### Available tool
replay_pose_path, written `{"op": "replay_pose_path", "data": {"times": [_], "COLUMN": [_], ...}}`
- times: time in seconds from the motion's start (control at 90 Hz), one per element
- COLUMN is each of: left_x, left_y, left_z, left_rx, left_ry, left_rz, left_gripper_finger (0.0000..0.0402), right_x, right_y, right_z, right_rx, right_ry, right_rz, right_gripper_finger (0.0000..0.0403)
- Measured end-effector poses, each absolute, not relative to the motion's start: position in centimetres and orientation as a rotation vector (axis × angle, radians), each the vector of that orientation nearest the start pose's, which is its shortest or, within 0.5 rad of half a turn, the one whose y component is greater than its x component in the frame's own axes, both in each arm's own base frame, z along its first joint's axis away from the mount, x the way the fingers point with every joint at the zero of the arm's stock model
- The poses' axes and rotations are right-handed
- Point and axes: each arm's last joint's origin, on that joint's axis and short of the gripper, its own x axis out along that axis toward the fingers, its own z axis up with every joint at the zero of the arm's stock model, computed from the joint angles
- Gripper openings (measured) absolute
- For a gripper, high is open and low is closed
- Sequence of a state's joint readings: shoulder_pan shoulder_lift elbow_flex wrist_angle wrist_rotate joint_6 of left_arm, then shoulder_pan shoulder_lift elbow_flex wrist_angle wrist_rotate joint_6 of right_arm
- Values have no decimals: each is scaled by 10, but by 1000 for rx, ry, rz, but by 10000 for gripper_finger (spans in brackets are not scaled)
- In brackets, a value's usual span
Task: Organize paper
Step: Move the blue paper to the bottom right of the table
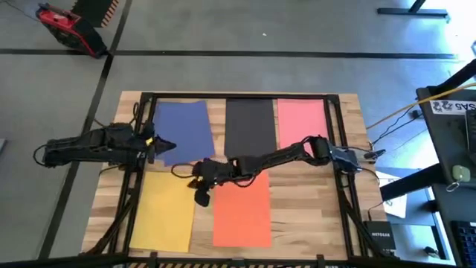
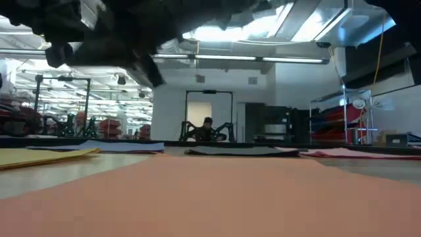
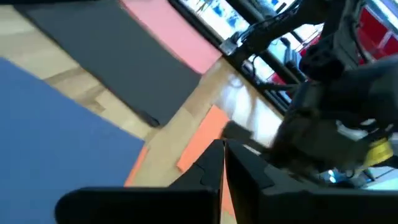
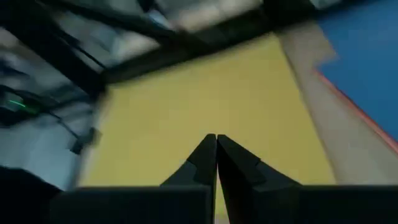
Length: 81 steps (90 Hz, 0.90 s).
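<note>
Five sheets of paper lie flat on the wooden table: blue [image 1: 182, 126] at the far left, black [image 1: 249, 126] at the far middle, pink [image 1: 301, 123] at the far right, yellow [image 1: 167, 212] at the near left and orange [image 1: 242, 212] at the near middle. My left gripper [image 1: 167, 147] is shut over the blue sheet's near edge, its fingertips [image 3: 222, 149] together. My right gripper [image 1: 201, 195] reaches in from the right and is shut above the gap between yellow and orange. In its wrist view it points at the yellow sheet [image 4: 205, 93].
A black frame [image 1: 338, 149] runs along the table's sides and far edge. Cables and equipment [image 1: 446, 134] stand off the right side, and a red device [image 1: 67, 26] lies on the floor at the far left. A person [image 2: 207, 128] sits far beyond the table.
</note>
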<state>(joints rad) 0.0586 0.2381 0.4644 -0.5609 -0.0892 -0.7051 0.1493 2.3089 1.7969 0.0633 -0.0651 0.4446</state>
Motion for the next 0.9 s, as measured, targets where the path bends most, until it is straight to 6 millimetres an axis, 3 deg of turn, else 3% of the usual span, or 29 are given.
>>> {"op": "replay_pose_path", "data": {"times": [0.333, 0.7, 0.9], "left_x": [79, 79, 77], "left_y": [8, 9, 12], "left_z": [247, 246, 244], "left_rx": [-690, -681, -664], "left_ry": [269, 260, 254], "left_rz": [280, 324, 419], "left_gripper_finger": [0, 0, 0], "right_x": [523, 480, 459], "right_y": [29, -12, -21], "right_z": [184, 220, 211], "right_rx": [490, 115, 18], "right_ry": [256, 652, 912], "right_rz": [143, -123, -48], "right_gripper_finger": [0, 0, 27]}}
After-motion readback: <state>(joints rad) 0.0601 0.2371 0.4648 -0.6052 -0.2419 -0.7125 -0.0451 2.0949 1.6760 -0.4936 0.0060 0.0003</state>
